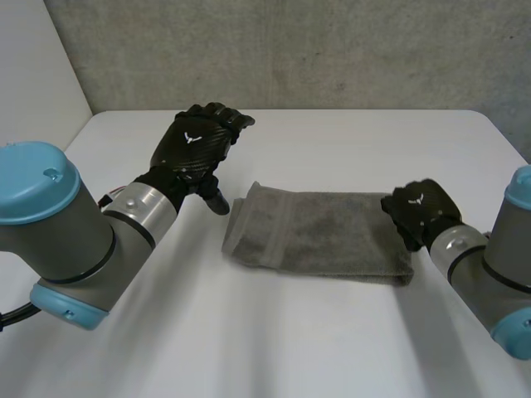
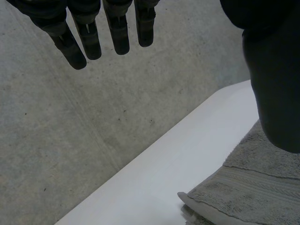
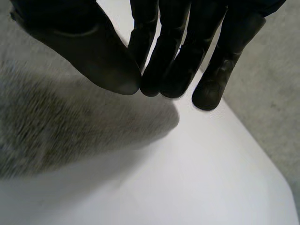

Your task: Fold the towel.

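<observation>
A grey towel (image 1: 319,236), folded into a long band, lies across the middle of the white table (image 1: 249,340). My left hand (image 1: 195,145) hovers above the table just left of the towel's left end, open, fingers (image 2: 89,37) straight and pointing at the far wall; the towel's end (image 2: 248,187) lies below its thumb. My right hand (image 1: 423,211) sits at the towel's right end. Its thumb and fingers (image 3: 164,47) are pinched together just over the towel's edge (image 3: 56,122), and I see no cloth between them.
A grey concrete wall (image 1: 315,50) runs behind the table's far edge. A white panel (image 1: 33,66) stands at the back left. Bare tabletop lies in front of the towel and to both sides.
</observation>
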`<action>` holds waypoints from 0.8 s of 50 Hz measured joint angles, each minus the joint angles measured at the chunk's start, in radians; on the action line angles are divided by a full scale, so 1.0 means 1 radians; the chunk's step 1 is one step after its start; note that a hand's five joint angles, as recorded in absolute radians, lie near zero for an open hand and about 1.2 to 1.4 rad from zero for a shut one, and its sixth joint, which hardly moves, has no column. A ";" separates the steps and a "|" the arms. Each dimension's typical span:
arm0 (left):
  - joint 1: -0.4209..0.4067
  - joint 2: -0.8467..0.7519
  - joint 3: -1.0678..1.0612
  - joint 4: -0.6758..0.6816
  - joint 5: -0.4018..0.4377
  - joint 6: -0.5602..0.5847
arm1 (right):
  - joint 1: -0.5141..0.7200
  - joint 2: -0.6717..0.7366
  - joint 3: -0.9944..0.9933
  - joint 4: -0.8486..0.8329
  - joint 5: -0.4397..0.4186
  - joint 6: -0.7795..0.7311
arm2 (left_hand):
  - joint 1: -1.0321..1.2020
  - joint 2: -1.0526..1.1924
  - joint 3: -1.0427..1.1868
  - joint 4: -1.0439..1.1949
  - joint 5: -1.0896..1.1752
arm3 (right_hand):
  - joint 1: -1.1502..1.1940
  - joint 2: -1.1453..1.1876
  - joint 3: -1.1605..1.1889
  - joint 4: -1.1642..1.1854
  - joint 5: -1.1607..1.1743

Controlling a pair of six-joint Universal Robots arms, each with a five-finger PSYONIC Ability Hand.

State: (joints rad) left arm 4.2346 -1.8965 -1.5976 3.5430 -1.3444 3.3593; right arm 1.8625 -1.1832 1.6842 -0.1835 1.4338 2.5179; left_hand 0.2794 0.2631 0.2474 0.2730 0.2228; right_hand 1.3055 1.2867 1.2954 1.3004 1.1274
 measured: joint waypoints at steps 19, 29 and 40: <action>0.000 0.008 -0.035 -0.006 -0.017 -0.001 | -0.019 -0.061 0.149 0.014 -0.070 0.070 | 0.000 0.000 0.000 0.000 0.000 | -1.065 -1.042 -1.047 -1.046 -1.068; -0.002 0.005 -0.031 -0.005 -0.017 -0.002 | -0.065 -0.050 0.198 -0.039 -0.124 0.074 | 0.000 0.000 0.000 0.000 0.000 | -0.481 -0.454 -0.471 -0.476 -0.472; 0.000 0.004 -0.029 -0.004 -0.018 -0.002 | -0.076 -0.004 0.142 -0.052 -0.075 0.058 | 0.000 0.000 0.000 0.000 0.000 | -0.041 0.025 0.035 0.039 0.027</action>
State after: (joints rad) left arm 4.2341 -1.8928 -1.6261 3.5390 -1.3622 3.3578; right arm 1.7869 -1.1870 1.8265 -0.2354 1.3591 2.5761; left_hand 0.2794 0.2631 0.2474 0.2730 0.2228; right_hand 1.2641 1.3113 1.3308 1.3391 1.1547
